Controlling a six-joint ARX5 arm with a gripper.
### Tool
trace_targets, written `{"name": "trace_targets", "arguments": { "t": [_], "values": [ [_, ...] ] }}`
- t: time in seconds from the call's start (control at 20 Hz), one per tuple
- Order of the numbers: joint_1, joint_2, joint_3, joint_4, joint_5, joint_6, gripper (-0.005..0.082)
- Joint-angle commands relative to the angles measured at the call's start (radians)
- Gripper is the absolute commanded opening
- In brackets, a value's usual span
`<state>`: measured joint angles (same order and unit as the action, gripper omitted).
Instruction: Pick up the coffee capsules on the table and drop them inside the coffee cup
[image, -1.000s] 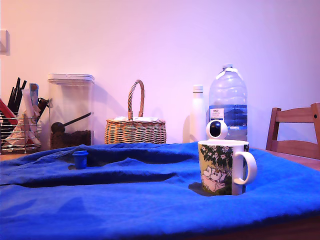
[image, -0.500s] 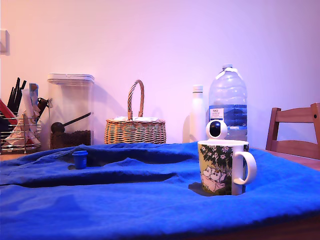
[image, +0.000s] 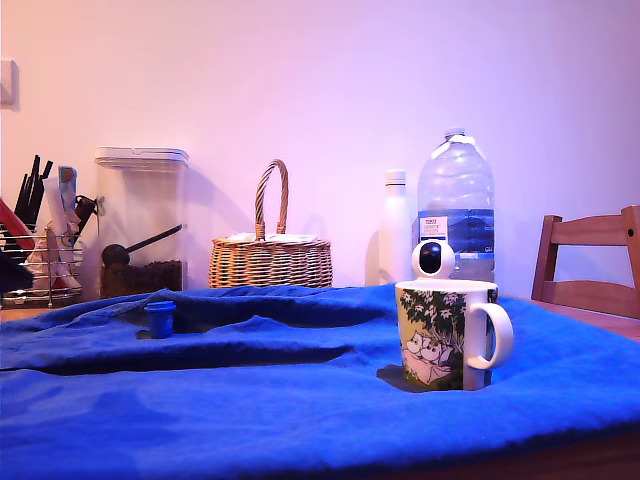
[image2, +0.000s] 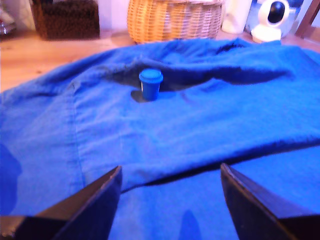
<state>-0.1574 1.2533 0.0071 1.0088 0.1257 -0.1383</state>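
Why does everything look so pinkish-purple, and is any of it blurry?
Exterior view: a pink-violet cast tints the wall; the mug is sharp and casts a shadow on the blue cloth. Wrist view: warmer colour, slightly soft; the capsule sits in a dark fold; the open claw looks dark.

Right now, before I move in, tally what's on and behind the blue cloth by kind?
Coffee capsules: 1, blue capsule
Mugs: 1, coffee cup
Bottles: 2, water bottle, white bottle
Baskets: 1, wicker basket
Storage jars: 1, clear jar
Cameras: 1, white camera
Total: 7
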Motion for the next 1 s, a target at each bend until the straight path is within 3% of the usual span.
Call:
{"name": "trace_targets", "arguments": {
  "t": [0.0, 0.35, 0.6, 0.95],
  "values": [
    [-0.002, 0.045, -0.006, 0.047, 0.002, 0.008, 0.0569],
    [-0.002, 0.256, 0.092, 0.145, 0.030, 0.017, 0.0569],
    [-0.003, 0.421, 0.174, 0.197, 0.050, 0.067, 0.0569],
    [-0.003, 0.584, 0.265, 0.296, 0.054, 0.070, 0.0569]
  ]
}}
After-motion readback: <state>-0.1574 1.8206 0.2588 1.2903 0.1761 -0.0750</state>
